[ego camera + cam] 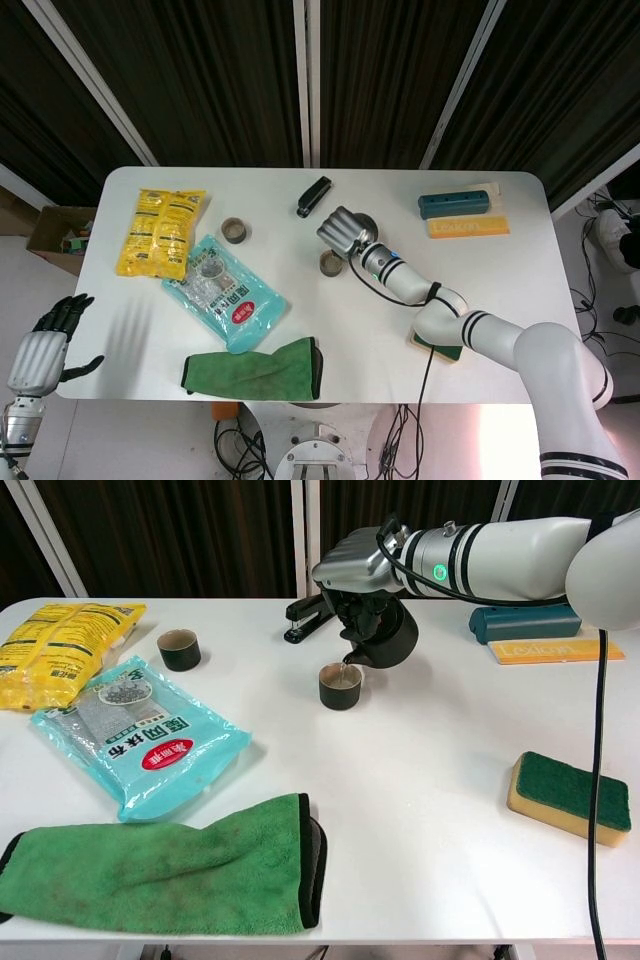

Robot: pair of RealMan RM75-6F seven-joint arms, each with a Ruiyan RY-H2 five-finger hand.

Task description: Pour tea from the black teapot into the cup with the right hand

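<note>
Sitting round and glossy black, the teapot is tilting spout-down over the dark cup, spout tip hovering just above the rim with a thin pale stream showing between them. Standing upright near the middle of the table, toward the far edge, just in front of the black stapler. Wrapping closed around the top of the teapot from above, the right hand, fingers curled down over it and carrying it clear of the surface. Hanging off the near left corner of the table, the left hand, fingers loosely apart and gripping nothing. Lying toward the left edge: a second cup, a yellow bag, a teal packet; along the near edge a green cloth, near the right edge a sponge.
</note>
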